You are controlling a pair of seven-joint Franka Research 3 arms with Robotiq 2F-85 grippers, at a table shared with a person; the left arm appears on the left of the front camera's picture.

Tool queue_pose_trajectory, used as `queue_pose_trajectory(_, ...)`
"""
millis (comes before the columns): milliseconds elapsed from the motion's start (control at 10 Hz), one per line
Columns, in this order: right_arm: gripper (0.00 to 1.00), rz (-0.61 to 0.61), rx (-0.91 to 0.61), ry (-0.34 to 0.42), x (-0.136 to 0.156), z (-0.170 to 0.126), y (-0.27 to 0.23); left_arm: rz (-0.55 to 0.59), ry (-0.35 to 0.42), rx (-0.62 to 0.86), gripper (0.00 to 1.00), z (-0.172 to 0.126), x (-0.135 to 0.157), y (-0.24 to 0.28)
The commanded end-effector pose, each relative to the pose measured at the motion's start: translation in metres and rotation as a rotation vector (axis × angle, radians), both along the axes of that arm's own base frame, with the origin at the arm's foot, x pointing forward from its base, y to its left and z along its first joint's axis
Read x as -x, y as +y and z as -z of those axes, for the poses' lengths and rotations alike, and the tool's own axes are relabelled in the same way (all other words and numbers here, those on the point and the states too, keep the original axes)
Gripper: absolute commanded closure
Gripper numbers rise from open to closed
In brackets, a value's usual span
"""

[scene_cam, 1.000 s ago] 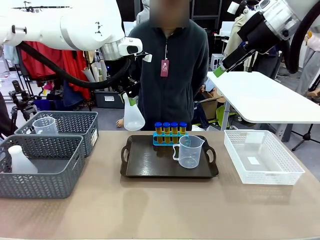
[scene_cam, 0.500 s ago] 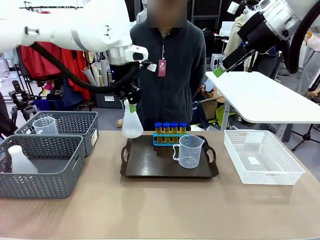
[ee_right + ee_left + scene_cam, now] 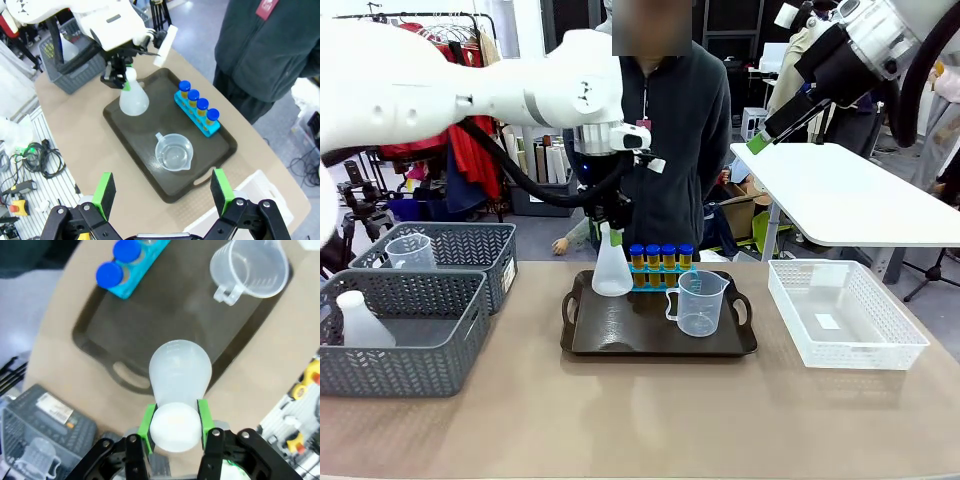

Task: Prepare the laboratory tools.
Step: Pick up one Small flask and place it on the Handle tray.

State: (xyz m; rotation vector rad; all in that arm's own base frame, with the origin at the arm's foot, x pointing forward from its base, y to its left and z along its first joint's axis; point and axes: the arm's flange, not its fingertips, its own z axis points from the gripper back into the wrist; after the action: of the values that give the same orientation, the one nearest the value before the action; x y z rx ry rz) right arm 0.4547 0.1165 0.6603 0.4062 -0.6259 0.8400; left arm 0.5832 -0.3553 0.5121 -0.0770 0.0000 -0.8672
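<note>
You've got 1 flask clamped at the neck in the left tool, center frame over the tray. On tray: 1 beaker, 1 rack w/ 4 tubes. Right tool spread apart, bottom of its wrist view.

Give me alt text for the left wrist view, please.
The left gripper is shut on the neck of a white conical flask, held above the near end of a dark tray. On the tray stand a clear measuring beaker and a blue rack of blue-capped tubes.
</note>
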Motion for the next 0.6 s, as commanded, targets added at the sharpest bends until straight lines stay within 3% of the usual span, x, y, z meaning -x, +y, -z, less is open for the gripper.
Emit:
queue_pose_trajectory(0,0.0,-0.002,-0.009,-0.005,0.0,-0.001,-0.001,0.016,-0.012,-0.015,1.0,0.005,-0.005,-0.013)
queue_pose_trajectory(500,0.0,-0.002,-0.009,-0.005,0.0,-0.001,-0.001,0.028,-0.037,0.016,1.0,0.052,0.011,-0.033)
